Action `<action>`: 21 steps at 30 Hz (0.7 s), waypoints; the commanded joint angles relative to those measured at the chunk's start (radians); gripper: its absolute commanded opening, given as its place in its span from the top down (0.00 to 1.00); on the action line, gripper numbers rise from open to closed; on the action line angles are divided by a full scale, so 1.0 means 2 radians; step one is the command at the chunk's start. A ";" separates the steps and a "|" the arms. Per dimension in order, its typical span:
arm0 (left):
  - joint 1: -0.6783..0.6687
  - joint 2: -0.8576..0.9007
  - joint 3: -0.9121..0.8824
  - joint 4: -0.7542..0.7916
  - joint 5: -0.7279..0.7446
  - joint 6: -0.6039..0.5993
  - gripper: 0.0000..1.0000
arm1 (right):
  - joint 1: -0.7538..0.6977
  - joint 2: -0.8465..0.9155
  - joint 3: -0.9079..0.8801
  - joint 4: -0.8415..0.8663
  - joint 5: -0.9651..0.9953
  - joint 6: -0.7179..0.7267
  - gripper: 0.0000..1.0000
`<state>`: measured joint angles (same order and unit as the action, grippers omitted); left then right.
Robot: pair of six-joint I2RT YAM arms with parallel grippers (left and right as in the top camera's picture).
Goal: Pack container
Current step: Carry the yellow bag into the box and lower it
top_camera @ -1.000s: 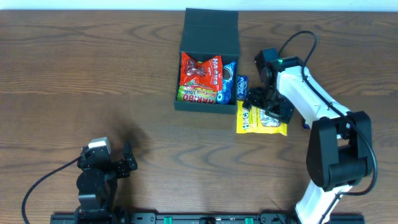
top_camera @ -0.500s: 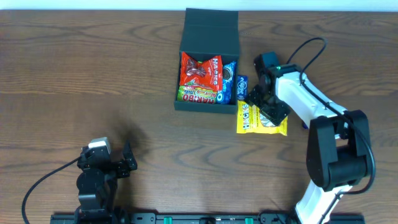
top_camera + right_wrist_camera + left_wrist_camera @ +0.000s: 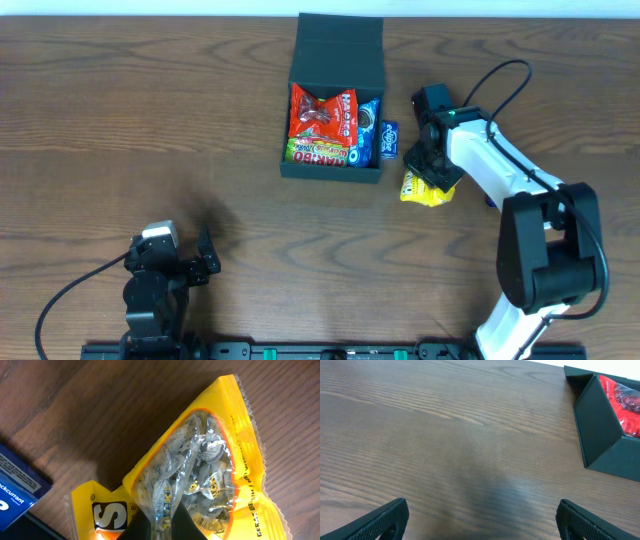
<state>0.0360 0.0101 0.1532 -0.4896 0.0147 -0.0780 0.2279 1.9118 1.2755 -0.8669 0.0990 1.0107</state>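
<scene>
Right gripper [image 3: 428,172] is clamped on the yellow packet [image 3: 421,189]; on my right wrist feed both fingers [image 3: 187,530] pinch a fold of its clear window, and the packet [image 3: 200,475] hangs bunched beneath them over the table [image 3: 150,120]. I cannot tell whether its lower edge touches the wood. That sits just right of the box [image 3: 330,172], near its front right corner. The box stands at the far middle of the table with its flap lid [image 3: 340,45] open and tipped back. Inside I see a red packet [image 3: 322,112], a green packet [image 3: 318,153] along the front and a blue pack [image 3: 368,125] against the right wall. A small blue packet [image 3: 389,140] lies outside, touching that wall. Left gripper [image 3: 205,258] is parked near the front left edge, well apart from everything, its jaws spread wide over bare wood.
</scene>
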 commanded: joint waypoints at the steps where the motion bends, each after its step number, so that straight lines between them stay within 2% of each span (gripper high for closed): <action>1: 0.002 -0.003 -0.008 0.000 -0.008 0.004 0.05 | 0.000 0.000 -0.005 -0.007 -0.047 0.003 0.99; 5: 0.002 -0.003 -0.008 0.000 -0.008 0.004 0.05 | 0.004 -0.055 0.030 -0.018 -0.042 -0.003 0.98; 9: 0.002 -0.003 -0.008 0.000 -0.008 0.004 0.05 | 0.019 -0.101 0.053 0.004 -0.029 -0.003 0.98; 13: 0.002 -0.003 -0.008 0.000 -0.008 0.004 0.05 | 0.071 -0.117 0.056 0.080 -0.044 -0.010 0.98; 19: 0.002 -0.003 -0.008 0.000 -0.008 0.004 0.05 | 0.157 -0.094 0.056 0.210 -0.044 -0.009 0.98; 21: 0.002 -0.003 -0.008 0.000 -0.008 0.004 0.05 | 0.175 -0.079 0.056 0.228 -0.044 0.011 0.98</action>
<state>0.0360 0.0101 0.1532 -0.4900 0.0147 -0.0780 0.5426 1.7245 1.3792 -0.4301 0.0059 1.0050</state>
